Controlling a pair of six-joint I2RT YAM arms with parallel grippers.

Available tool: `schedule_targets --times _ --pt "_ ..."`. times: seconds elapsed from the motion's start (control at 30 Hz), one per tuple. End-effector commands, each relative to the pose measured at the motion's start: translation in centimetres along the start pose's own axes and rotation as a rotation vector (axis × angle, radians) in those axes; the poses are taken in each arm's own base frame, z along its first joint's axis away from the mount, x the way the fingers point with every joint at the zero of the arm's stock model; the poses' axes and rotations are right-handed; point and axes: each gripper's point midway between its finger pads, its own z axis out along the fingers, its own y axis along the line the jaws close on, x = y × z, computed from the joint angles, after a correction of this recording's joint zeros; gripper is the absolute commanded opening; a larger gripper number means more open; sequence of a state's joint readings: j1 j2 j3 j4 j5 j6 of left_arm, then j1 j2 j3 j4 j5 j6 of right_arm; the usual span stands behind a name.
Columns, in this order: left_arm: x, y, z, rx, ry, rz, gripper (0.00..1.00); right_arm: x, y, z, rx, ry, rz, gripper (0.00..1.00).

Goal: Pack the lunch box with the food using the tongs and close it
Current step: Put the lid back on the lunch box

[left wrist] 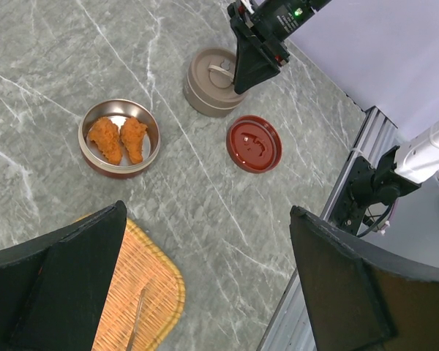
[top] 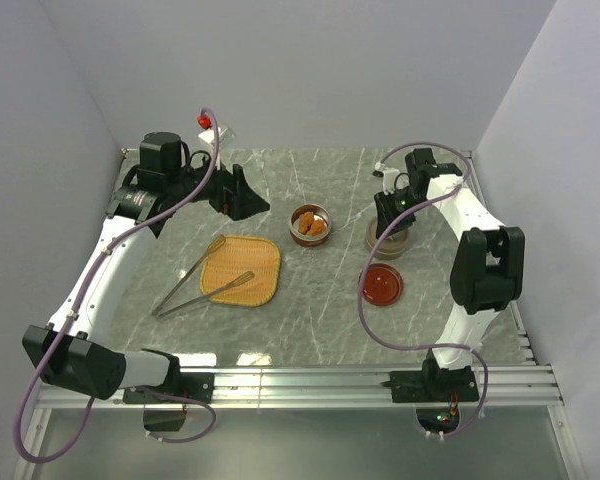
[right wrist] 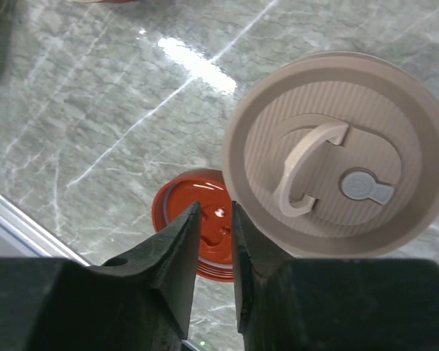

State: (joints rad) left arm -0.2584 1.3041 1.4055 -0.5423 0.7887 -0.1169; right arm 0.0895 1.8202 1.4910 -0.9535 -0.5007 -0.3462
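Note:
The food I can see is two orange-brown nuggets (left wrist: 120,139), lying in a round steel lunch box bowl (top: 310,222) with a red outer wall (left wrist: 111,168). Its red lid (top: 382,284) lies flat on the table by itself. The silver tongs (top: 202,278) rest with their tips on the woven tray (top: 244,270). My left gripper (top: 252,203) hangs wide open and holds nothing, above the table between the tray and the bowl. My right gripper (right wrist: 216,208) hovers over the near rim of a beige lidded container (right wrist: 329,153). Its jaws stand a narrow gap apart with nothing between them.
The beige container (top: 388,237) is shut with a lid that has a fold-down handle (right wrist: 307,168), and it stands just behind the red lid (left wrist: 254,143). A metal rail (top: 380,378) runs along the near table edge. Grey walls close in the back and both sides.

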Motion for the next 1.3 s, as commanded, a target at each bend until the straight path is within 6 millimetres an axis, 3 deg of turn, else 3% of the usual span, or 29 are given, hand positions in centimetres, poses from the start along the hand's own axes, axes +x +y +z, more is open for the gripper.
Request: schedule_targets --times 0.0,0.17,0.3,0.5,0.77,1.27 --pt "-1.4 -1.0 -0.7 0.022 -0.036 0.051 1.0 -1.6 1.5 -0.8 -0.055 -0.049 -0.021 0.29" --pt "-1.3 -1.0 -0.6 0.03 -0.033 0.052 1.0 -3.8 3.4 -3.9 -0.185 -0.238 0.021 0.19" --pt "-1.3 -1.1 -0.7 0.035 -0.035 0.049 0.99 -4.0 2.5 -5.6 -0.352 -0.329 0.227 0.15" --pt "-1.1 -1.0 -0.5 0.039 -0.029 0.047 0.99 -3.8 1.4 -4.2 -0.49 -0.326 0.382 0.09" --pt "-0.9 -0.8 -0.5 0.03 -0.028 0.046 0.99 -3.7 -0.4 -1.6 -0.5 -0.302 0.47 0.08" --pt "-0.9 -0.7 -0.4 0.025 -0.029 0.034 0.99 -2.5 -1.7 1.9 -0.526 -0.24 0.583 0.08"
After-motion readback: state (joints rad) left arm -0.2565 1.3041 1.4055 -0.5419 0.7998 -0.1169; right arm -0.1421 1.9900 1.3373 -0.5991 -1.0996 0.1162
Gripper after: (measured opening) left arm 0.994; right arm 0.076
